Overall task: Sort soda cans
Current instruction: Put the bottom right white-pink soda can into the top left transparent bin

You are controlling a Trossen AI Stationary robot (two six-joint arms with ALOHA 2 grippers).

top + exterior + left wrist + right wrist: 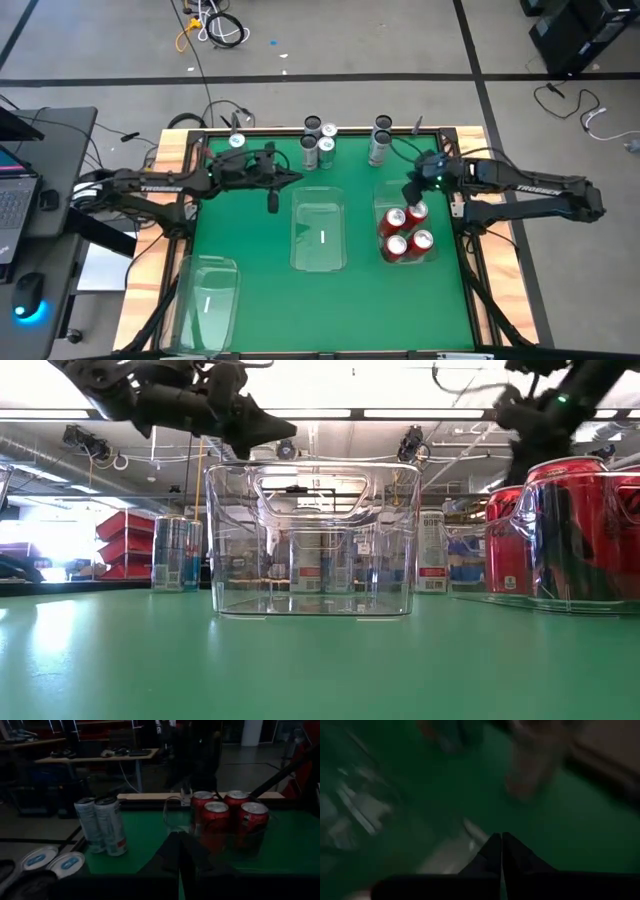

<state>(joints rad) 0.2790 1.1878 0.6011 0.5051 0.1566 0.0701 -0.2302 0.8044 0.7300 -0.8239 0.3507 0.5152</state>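
Four red soda cans [405, 232] already stand together in the clear bin [384, 205] at the right of the green worktop [260, 290], while the silver cans wait along the far edge: a cluster of four [318, 142] near the middle, a pair [381, 140] just right of it, and two cans off to the left. Two more clear bins, one in the centre [320, 232] and one at the near left corner [208, 298], hold nothing. The right tool [410, 190] hangs just above the far edge of the red cans' bin with its fingers pressed together and nothing between them, as its own wrist view shows. The left tool [272, 200] hovers left of the centre bin's far end, also closed on nothing, its dark fingers [175, 852] meeting in a point. The reds look sorted, so the step in hand is most likely to fetch a silver can. To do that well, the chosen tool should spread its fingers before it descends, come down over an outer can of a cluster rather than an inner one so that it does not topple a neighbour, and grip the can's body low enough to keep it upright. The pair at the far right lies nearest the right tool; the four-can cluster suits the left.
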